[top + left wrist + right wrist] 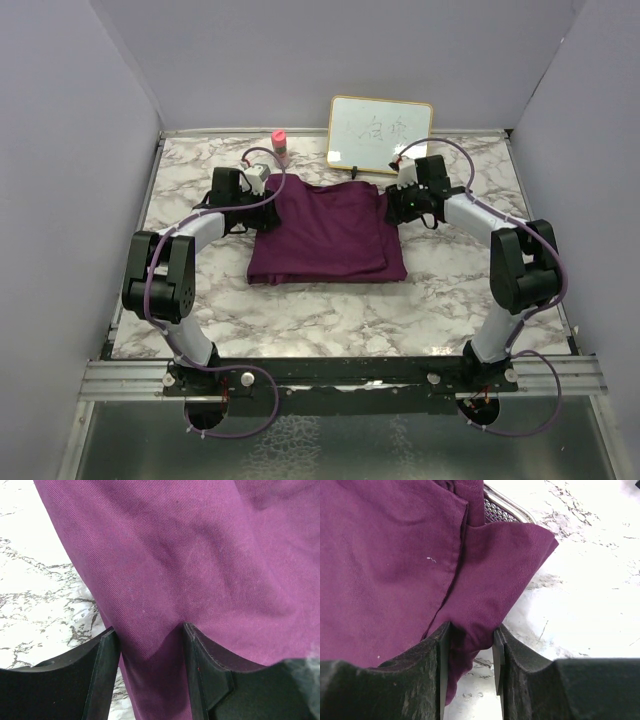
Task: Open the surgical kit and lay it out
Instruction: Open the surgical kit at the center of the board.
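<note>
Purple cloth wrap: likely soft, light, limp; mesh tray beneath stiff. Take far corners. Left gripper part open around, right gripper pinching cloth fold.

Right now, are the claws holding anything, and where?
Only the right gripper pinches the purple cloth wrap, by its right corner flap; the left gripper is part open around a fold at its left edge.

White-and-black arms (purple cables looping), matte black fingers.
</note>
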Available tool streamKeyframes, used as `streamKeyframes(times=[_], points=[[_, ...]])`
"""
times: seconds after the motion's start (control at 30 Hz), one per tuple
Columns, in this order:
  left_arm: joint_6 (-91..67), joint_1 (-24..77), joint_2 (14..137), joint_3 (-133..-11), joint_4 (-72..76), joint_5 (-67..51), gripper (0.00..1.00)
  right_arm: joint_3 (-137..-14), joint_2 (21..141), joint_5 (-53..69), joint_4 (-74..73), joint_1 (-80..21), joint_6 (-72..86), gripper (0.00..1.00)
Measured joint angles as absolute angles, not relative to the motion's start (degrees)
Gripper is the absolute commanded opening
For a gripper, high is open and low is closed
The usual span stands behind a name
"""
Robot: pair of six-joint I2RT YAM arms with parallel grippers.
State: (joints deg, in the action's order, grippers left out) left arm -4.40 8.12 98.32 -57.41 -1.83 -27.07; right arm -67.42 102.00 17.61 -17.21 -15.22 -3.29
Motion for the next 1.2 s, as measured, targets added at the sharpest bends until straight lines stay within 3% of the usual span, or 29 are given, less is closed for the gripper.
streamKeyframes(times=[0.4, 0.67, 0.87, 1.2], points=[[-3.2, 8.4, 99.0, -58.7, -2.4, -26.4, 0.55, -70.8, 104.1, 18.0, -19.7, -14.8, -3.3, 0.33], [-0.4, 9.1, 99.8, -61.6, -3.4, -26.0, 0.69, -71.1, 104.0, 18.9, -20.1, -14.5, -4.5, 0.49], [2.1, 10.0, 96.8, -63.0, -4.2, -24.8, 0.89, -70.2, 99.3, 20.0, -21.0, -14.6, -6.1, 0.62], [10.2, 16.0, 84.5, -63.7, -2.4, -24.0, 0.92, -62.3, 84.2, 22.1, -19.4, -12.4, -7.2, 0.66]])
